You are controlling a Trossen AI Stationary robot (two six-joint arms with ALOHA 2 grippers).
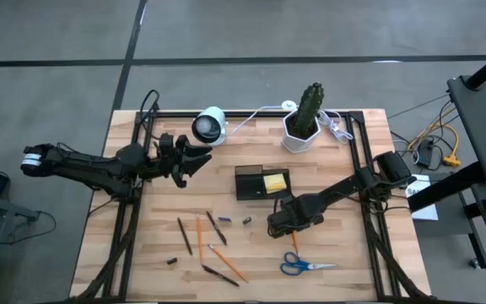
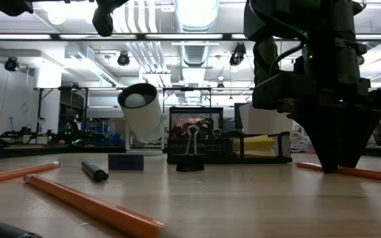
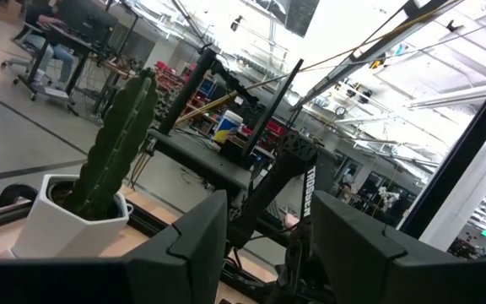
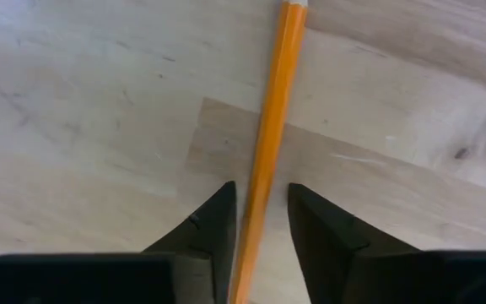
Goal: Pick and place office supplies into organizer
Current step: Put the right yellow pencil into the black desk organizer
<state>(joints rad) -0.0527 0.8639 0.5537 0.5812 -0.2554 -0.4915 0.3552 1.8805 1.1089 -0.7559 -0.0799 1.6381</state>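
The right pincer [image 4: 260, 228] is down on the tabletop [image 1: 353, 262], its two dark fingers [image 4: 213, 228] straddling an orange pencil [image 4: 272, 127] that runs between them; the fingers sit close on either side of the shaft, but whether they already pinch it cannot be told. In the overhead view this pincer [image 1: 281, 226] lies just near of the organizer [image 1: 251, 181], a black tray with a yellow sticky-note pad [image 1: 275, 181] in its right compartment. The blue-handled scissors [image 1: 304, 265] lie near of the pincer, toward the tabletop's near edge. To the left, more orange and dark pencils [image 1: 201, 241] are scattered, with small dark stubs [image 1: 172, 262] among them.

The left pincer [image 1: 194, 159] hovers above the far left of the tabletop with its fingers [image 3: 188, 253] apart, holding nothing. Just far of it sits a white lamp [image 1: 209, 125], and to the right of that a cactus [image 1: 310, 105] in a white pot [image 1: 298, 135].
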